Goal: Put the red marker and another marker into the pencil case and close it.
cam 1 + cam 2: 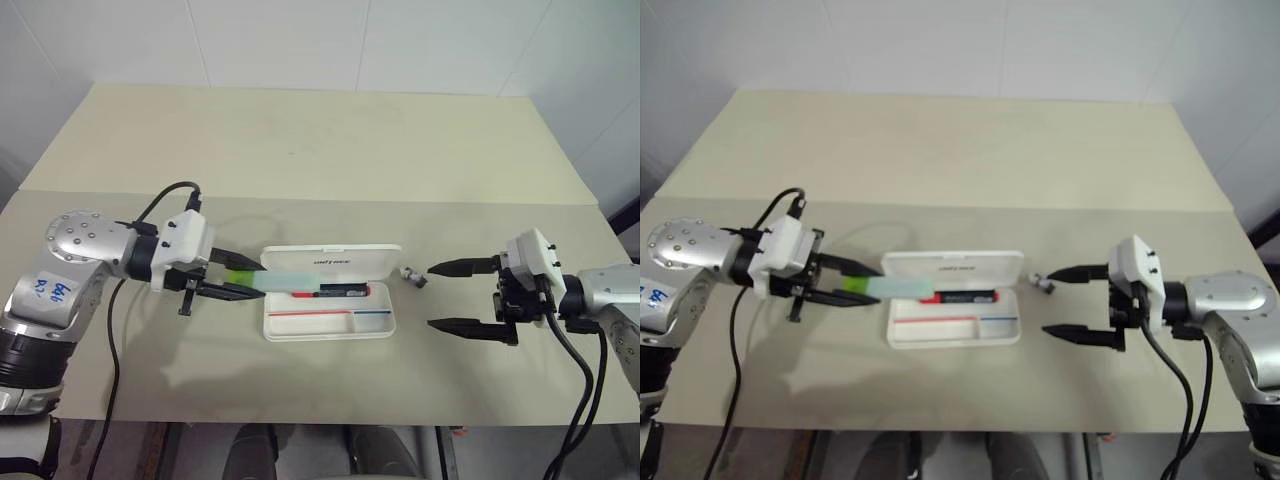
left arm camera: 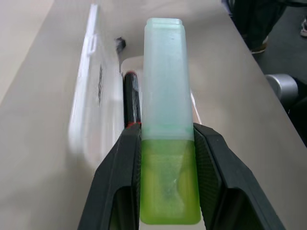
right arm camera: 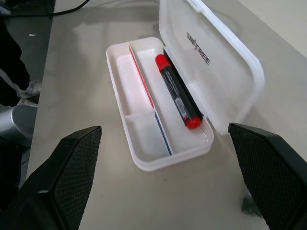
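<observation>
1. Left arm, nearest the camera on the left: a white sticker (image 1: 50, 290) on its silver housing carries handwritten marks, not legible.
2. Left pincer (image 1: 243, 278) is clamped on the green marker (image 1: 268, 283). The two black fingers (image 2: 120, 182) press the lime-green end from both sides, and the pale mint body sticks out past the fingertips toward the case.
3. In the head views the mint end of that marker hangs over the left end of the pencil case (image 1: 330, 325), above the tray and not resting in it as far as can be told.
4. Right pincer (image 1: 455, 296) stands wide open and holds nothing; it is off the right end of the case, apart from it, fingers pointing toward it.
5. The case lies open at the middle of the counter (image 1: 300, 150), lid raised on the far side. Dark print on the lid's inner face reads "UNITREE" in the right wrist view.
6. The red marker (image 3: 178, 91) lies in the rear compartment along the hinge side, dark barrel, red at both ends. A white label on the barrel has small print, too small to read.
7. A thin red-and-blue line (image 3: 152, 103) runs along the tray's divider.
8. A small grey object (image 1: 413, 276) sits on the counter just right of the case, by the right pincer's upper finger; what it is I cannot tell.
</observation>
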